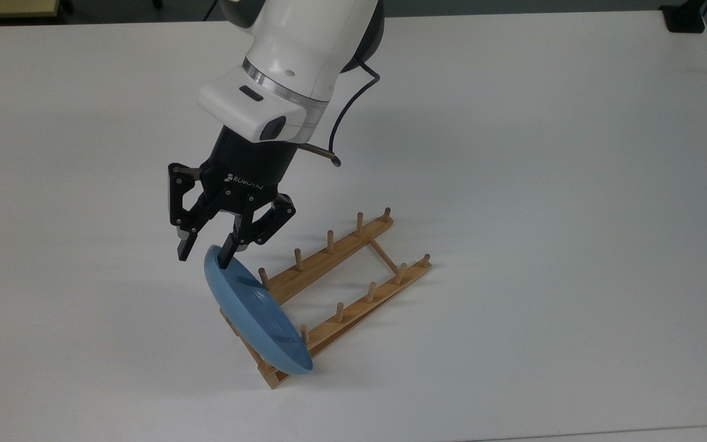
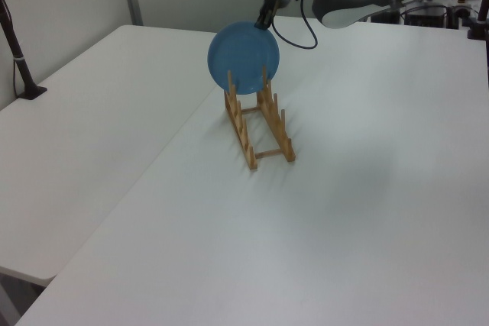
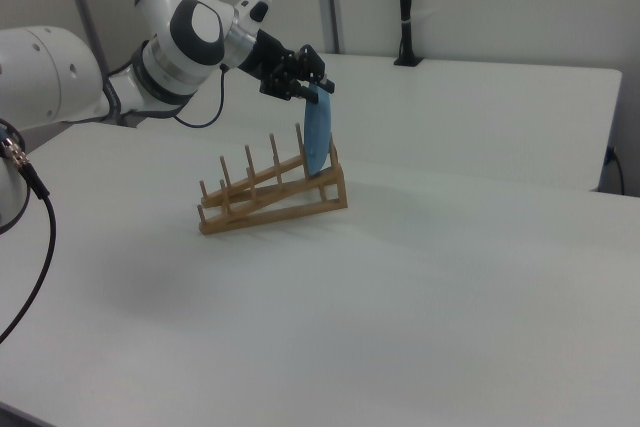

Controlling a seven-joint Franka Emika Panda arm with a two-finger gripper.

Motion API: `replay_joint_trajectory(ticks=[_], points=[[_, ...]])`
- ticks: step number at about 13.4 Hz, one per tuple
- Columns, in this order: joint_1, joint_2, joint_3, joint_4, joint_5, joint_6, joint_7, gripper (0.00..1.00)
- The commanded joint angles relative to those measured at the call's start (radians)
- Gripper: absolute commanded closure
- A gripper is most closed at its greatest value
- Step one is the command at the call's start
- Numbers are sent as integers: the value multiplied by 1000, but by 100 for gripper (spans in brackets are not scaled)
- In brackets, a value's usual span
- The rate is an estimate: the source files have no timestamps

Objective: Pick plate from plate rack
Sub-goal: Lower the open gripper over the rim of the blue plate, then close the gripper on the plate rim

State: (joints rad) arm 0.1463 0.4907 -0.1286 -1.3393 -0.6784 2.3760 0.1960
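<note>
Plate [image 1: 255, 313]'s top rim sits between the spread-fingered tool [image 1: 205, 255].

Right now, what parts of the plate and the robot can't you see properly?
- In the top view, the plate hides the near end of the rack.
- In the left view, the fingers show at the plate's rim, but whether they touch it is unclear.
- In the right view, the plate is edge-on, its face unseen.
- In the top view, the arm is cut off by the top edge.
</note>
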Motion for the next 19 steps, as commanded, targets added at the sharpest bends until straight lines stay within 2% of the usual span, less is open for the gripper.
replay_joint_trajectory(ticks=[1, 5, 7, 10, 14, 19], points=[[15, 14, -23, 8, -41, 16, 19, 60], [13, 19, -22, 3, -64, 16, 19, 74], [15, 22, -20, 3, -64, 17, 19, 87], [18, 20, -19, 0, -64, 17, 20, 98], [19, 3, -14, 9, -69, 19, 49, 100], [9, -92, -9, 11, -72, 23, 103, 100]])
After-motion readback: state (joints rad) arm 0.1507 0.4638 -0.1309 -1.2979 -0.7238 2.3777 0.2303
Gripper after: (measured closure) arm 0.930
